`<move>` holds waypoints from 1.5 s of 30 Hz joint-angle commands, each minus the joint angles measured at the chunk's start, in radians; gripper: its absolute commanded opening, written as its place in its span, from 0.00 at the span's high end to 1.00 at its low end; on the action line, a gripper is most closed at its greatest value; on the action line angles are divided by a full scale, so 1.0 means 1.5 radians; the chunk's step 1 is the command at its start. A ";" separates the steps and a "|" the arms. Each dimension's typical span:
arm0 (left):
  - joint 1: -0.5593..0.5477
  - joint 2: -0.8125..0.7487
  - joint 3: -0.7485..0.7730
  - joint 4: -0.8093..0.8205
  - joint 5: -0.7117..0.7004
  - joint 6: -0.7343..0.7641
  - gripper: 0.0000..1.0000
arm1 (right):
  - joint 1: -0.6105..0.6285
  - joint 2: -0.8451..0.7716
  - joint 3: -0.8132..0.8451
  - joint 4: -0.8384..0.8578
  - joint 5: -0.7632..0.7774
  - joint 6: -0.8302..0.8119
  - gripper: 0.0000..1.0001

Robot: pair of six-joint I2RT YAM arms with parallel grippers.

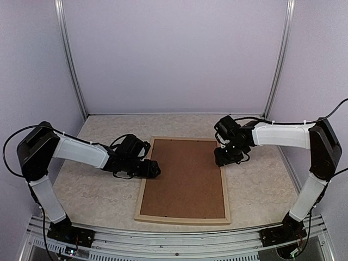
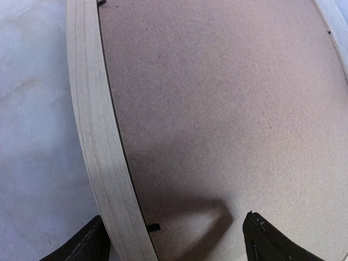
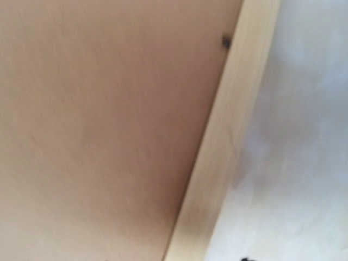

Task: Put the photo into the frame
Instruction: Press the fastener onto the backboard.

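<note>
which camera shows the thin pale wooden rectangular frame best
The top external view: the thin pale wooden rectangular frame shows whole, all four sides around the flat brown backing board. The left wrist view shows only parts of two sides; the right wrist view a blurred strip of one.

Brown backing board (image 1: pixel 185 179) lies flat, centre of the pale marbled table (image 1: pixel 92 190); lilac walls (image 1: pixel 174 54) behind, metal posts (image 1: pixel 72 70) at both back corners.

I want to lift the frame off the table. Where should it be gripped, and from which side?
Probably its left rail, from above. The frame lies flat with the backing board filling its middle, so only the thin rail gives edges to pinch; the open left gripper straddles it.
</note>
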 commanded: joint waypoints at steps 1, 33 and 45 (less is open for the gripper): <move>-0.026 -0.026 -0.027 -0.030 0.048 -0.024 0.17 | 0.000 -0.008 -0.047 0.002 -0.026 0.027 0.49; -0.046 -0.017 -0.027 -0.047 0.020 -0.019 0.15 | -0.012 -0.009 -0.067 -0.027 0.038 0.037 0.50; -0.046 -0.017 -0.030 -0.048 0.016 -0.017 0.15 | -0.009 0.021 -0.058 -0.033 0.029 0.036 0.50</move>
